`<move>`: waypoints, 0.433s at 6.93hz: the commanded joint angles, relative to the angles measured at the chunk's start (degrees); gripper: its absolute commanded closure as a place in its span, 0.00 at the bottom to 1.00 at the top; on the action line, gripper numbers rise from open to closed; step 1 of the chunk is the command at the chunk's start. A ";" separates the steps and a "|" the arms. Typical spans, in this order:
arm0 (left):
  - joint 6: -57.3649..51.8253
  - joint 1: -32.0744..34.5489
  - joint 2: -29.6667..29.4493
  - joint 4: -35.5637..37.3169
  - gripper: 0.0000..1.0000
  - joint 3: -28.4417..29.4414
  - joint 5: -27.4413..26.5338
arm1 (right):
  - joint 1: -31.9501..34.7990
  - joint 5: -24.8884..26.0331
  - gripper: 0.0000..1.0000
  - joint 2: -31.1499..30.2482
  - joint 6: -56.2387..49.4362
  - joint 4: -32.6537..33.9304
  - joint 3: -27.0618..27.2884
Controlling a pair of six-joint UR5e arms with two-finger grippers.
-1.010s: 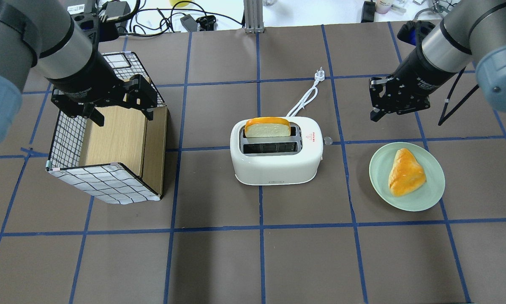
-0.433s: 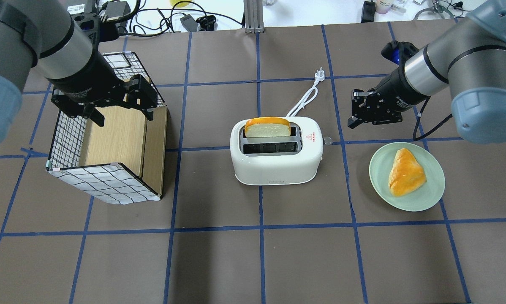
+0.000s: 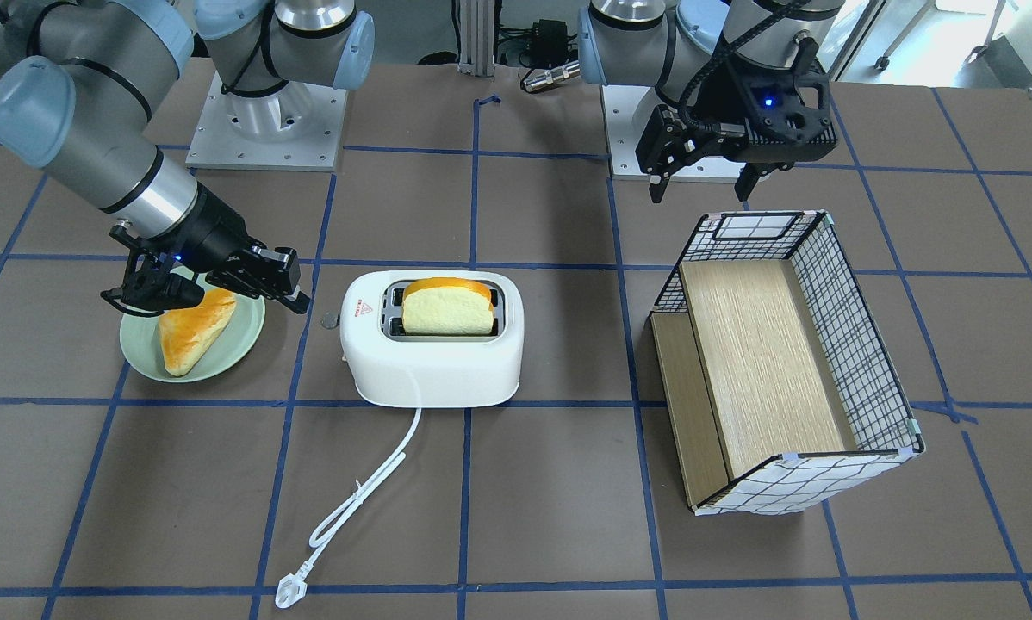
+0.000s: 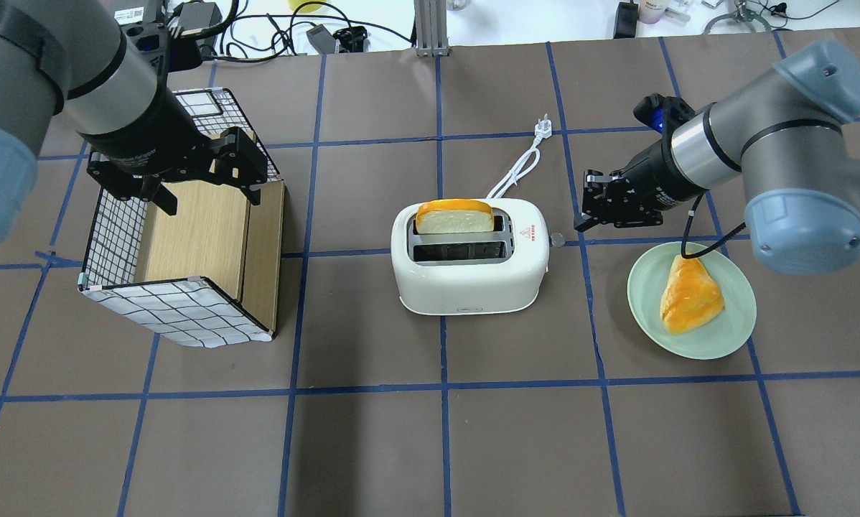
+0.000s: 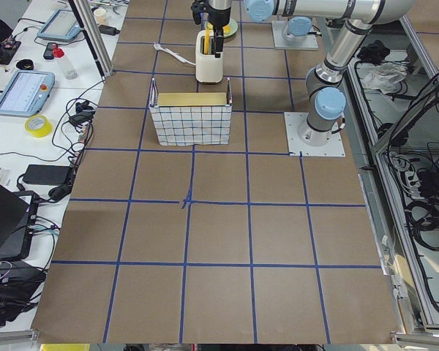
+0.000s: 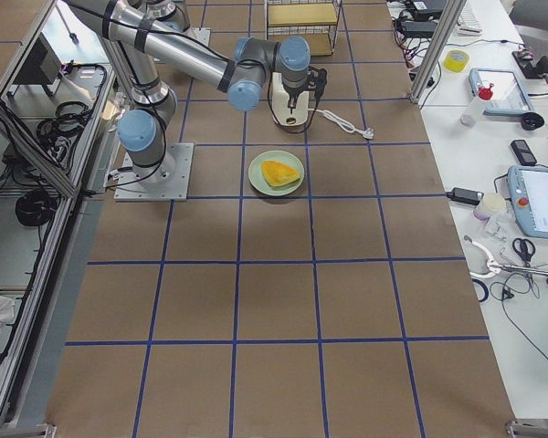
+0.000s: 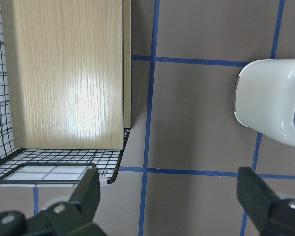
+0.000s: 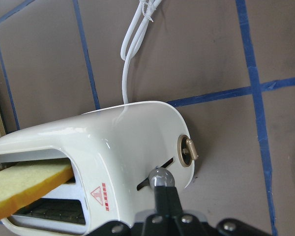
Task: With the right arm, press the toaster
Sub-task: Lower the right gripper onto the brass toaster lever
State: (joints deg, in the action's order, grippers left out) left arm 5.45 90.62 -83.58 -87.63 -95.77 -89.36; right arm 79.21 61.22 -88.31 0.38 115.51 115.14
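The white toaster (image 4: 469,283) stands mid-table with a bread slice (image 4: 455,215) upright in its far slot. It also shows in the front view (image 3: 434,366) and the right wrist view (image 8: 128,142). Its side lever knob (image 4: 557,239) sticks out on the right end and sits high in its slot (image 8: 160,176). My right gripper (image 4: 579,224) is shut and empty, tilted toward that end. Its tip (image 8: 162,189) is just beside the knob; contact cannot be told. My left gripper (image 4: 211,197) is open and empty above the wire basket (image 4: 179,316).
A green plate (image 4: 645,309) with a golden pastry (image 4: 688,294) lies under my right wrist. The toaster's white cord (image 4: 520,169) runs away to the far side, unplugged. The wire basket with a wooden box inside stands at the left.
My right arm has swung left and down from the far right to the toaster's lever end. The left arm, toaster and bread have not moved.
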 commanded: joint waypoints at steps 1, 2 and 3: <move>0.00 0.00 0.00 0.00 0.00 0.06 0.06 | 0.07 -0.22 1.00 1.03 -0.29 1.55 1.49; 0.00 0.00 0.00 0.00 0.00 -0.03 -0.02 | 0.07 -2.05 1.00 1.12 -0.38 1.56 1.58; 0.00 0.00 0.00 0.00 0.00 -0.03 -0.03 | 0.07 -3.29 1.00 1.12 -0.38 1.47 1.84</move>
State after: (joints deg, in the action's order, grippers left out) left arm 5.45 90.62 -83.59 -87.63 -95.76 -89.36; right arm 79.27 59.46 -87.28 0.04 116.95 116.66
